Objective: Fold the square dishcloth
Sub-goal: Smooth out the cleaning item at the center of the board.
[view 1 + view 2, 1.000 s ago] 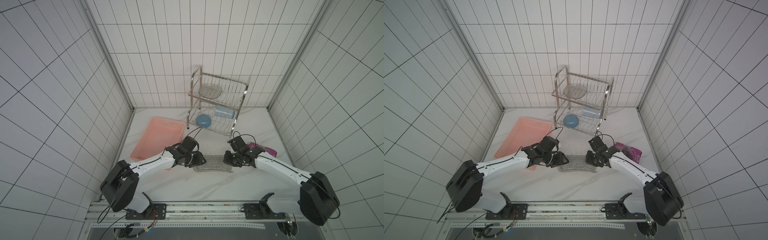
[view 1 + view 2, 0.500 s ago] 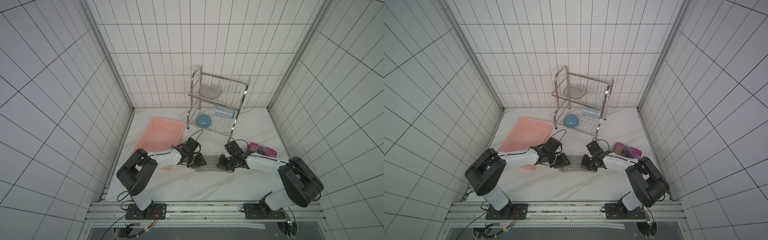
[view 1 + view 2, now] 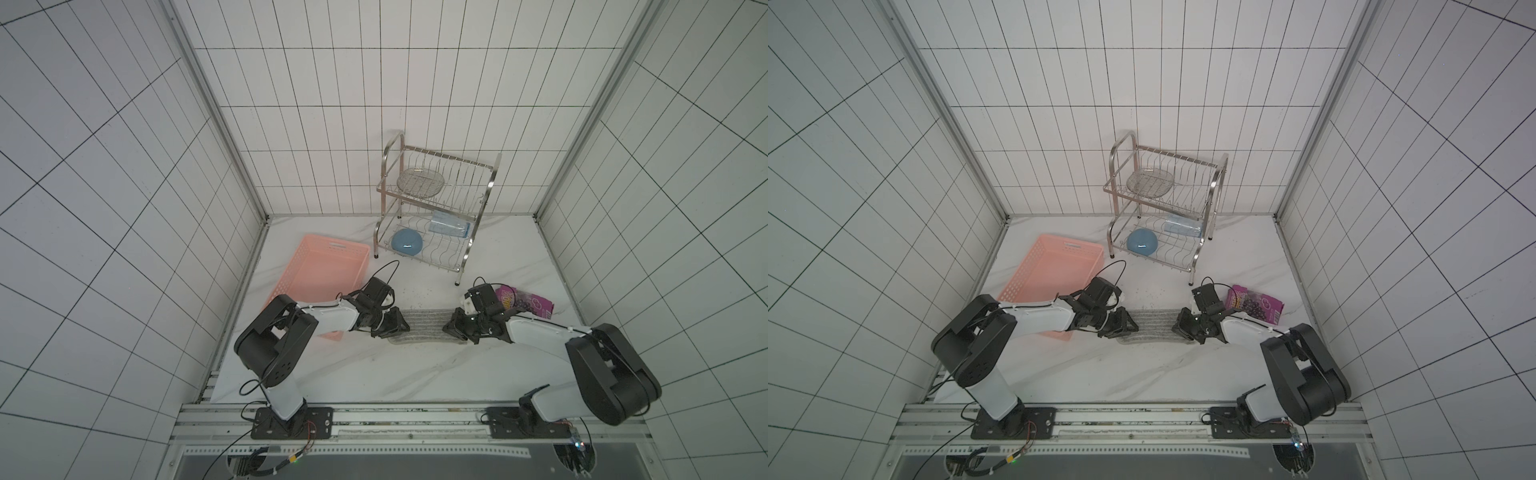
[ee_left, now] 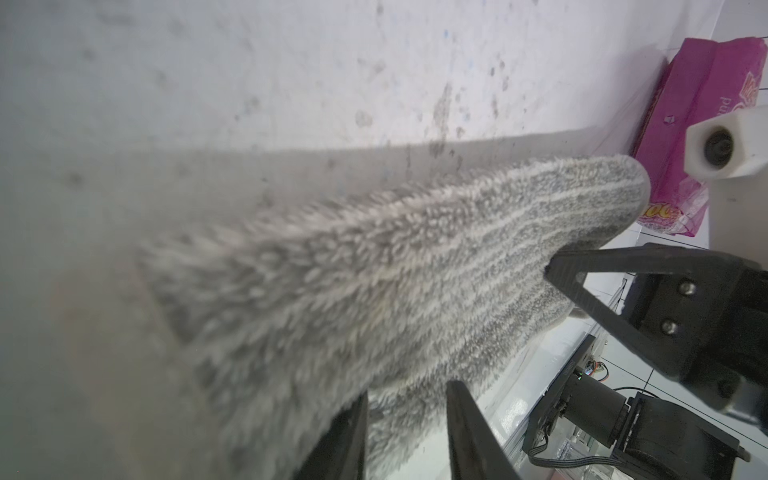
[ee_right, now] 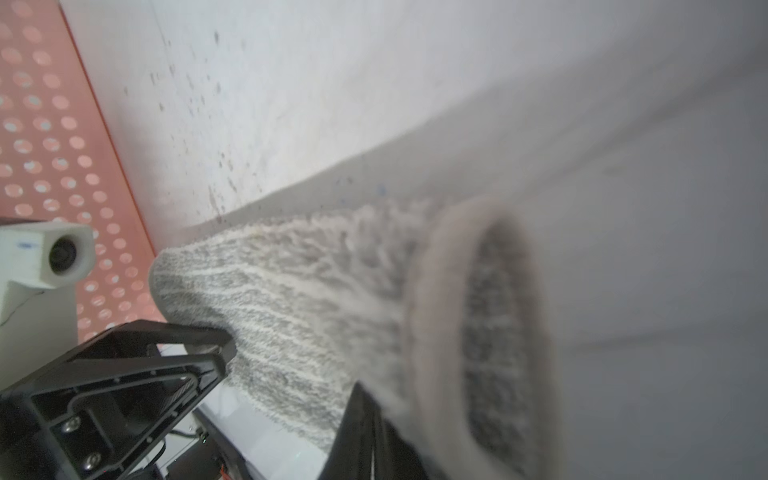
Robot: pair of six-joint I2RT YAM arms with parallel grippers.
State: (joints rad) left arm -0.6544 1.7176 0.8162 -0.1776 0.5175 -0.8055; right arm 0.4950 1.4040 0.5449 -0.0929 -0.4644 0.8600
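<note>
Filling both top views, a booth of white tiled walls closes round a white marbled surface [image 3: 374, 374], flecked with dark specks beyond the pincers. The square dishcloth [image 3: 426, 328] stretches as a grey striped band between the left pincer [image 3: 400, 329] and the right pincer [image 3: 452, 328], only the right one clamped on it. A pink basket [image 3: 336, 246] lies behind and beyond the left pincer. A purple snack packet [image 3: 528, 305] sits just behind the right pincer, and a steel rack [image 3: 494, 174] stands well beyond both. Against a second ago the square dishcloth keeps its spot, while the arms' black elbow joints have drawn nearer the pincers. Counted: two arms, two pincers, one square dishcloth, one basket, one packet. There is also one two-tier rack with one mesh bowl [image 3: 420, 181] above, and one blue bowl [image 3: 407, 243] and one clear container [image 3: 451, 226] below.

Seen from the left wrist, the surface [image 4: 208, 62] carries grey specks and a long shadow. The square dishcloth [image 4: 415, 270] lies on it, running from between the left pincer's fingers [image 4: 469, 432] out to the right pincer [image 4: 555, 270]. That pincer nips the far end, and the snack packet [image 4: 698, 104] lies beyond it.

From the right wrist, the square dishcloth [image 5: 311, 299] curls over beside one right-pincer finger [image 5: 361, 424]. Its far end is at the left pincer [image 5: 224, 349], whose tips stand apart. The basket's [image 5: 50, 124] perforated wall shows beyond that pincer, across the bare surface [image 5: 332, 83].
</note>
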